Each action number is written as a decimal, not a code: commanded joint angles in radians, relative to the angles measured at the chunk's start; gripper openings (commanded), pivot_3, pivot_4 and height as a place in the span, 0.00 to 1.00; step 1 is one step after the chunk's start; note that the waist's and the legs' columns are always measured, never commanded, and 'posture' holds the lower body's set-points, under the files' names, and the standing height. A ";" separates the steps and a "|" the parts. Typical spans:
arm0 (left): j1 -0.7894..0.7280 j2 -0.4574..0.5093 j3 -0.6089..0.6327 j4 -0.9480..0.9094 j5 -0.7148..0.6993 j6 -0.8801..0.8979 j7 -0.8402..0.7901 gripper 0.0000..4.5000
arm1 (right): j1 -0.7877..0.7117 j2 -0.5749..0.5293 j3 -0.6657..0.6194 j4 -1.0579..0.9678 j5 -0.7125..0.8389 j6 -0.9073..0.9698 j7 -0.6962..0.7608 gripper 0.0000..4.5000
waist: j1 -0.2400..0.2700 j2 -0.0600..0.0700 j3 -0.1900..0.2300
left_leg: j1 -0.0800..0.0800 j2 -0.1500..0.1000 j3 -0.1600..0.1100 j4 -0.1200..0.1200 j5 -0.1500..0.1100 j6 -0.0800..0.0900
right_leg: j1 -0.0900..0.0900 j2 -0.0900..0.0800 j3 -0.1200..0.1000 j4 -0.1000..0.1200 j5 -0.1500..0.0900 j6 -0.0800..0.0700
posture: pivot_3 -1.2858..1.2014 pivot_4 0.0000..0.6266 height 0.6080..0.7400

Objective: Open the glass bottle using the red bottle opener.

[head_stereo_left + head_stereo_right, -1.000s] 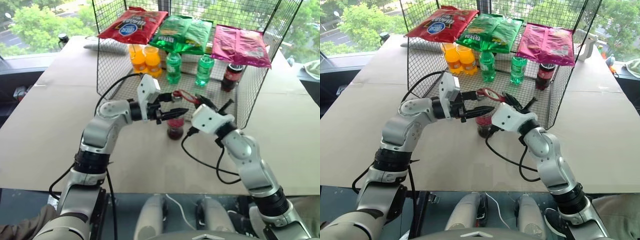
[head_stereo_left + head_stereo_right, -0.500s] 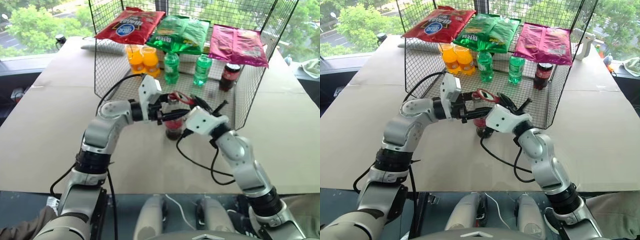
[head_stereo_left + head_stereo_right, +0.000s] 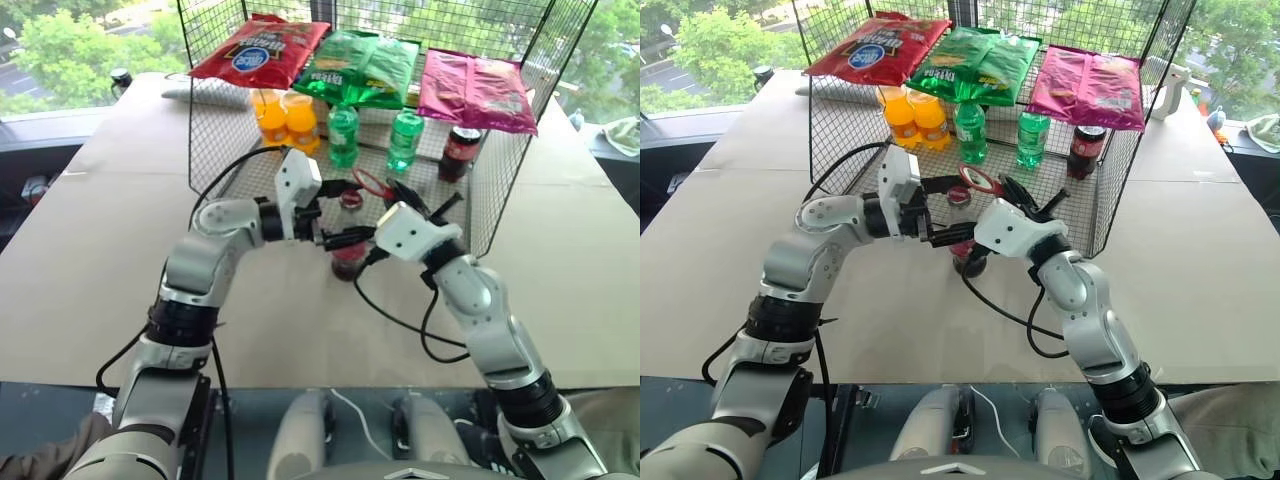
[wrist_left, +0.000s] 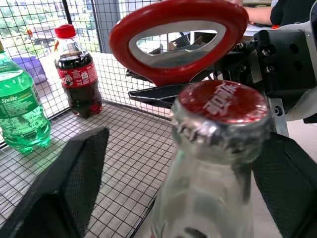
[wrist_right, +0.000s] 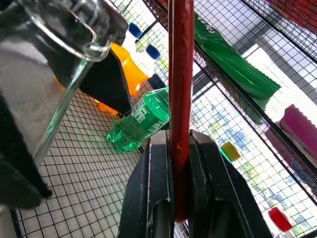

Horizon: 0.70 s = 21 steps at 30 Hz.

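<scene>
"Sprite" is readable on the green bottle [image 4: 20,114].

The left gripper [image 3: 340,212] brackets the glass bottle [image 3: 348,236], the red bottle opener [image 3: 370,184] just above.

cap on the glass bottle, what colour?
Red with white lettering, on the glass bottle's cap; left wrist view shows it best.

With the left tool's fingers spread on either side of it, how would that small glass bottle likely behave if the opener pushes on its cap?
The glass bottle is narrow and tall, so probably tippy; the left tool stands open around it, not clamping. Liquid sits low, which may steady it somewhat. Smooth glass would likely slip if gripped lightly. The opener looks stiff in the right tool.
</scene>
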 commanded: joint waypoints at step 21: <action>0.038 0.043 0.008 0.004 0.012 -0.068 -0.054 0.61 | 0.014 -0.039 0.004 -0.016 -0.018 -0.055 -0.003 0.00 | 0.000 0.000 0.000 | 0.000 0.000 0.000 -0.001 0.000 0.000 | -0.001 0.000 0.000 0.000 0.000 0.000 | 0.52 0.24 1.00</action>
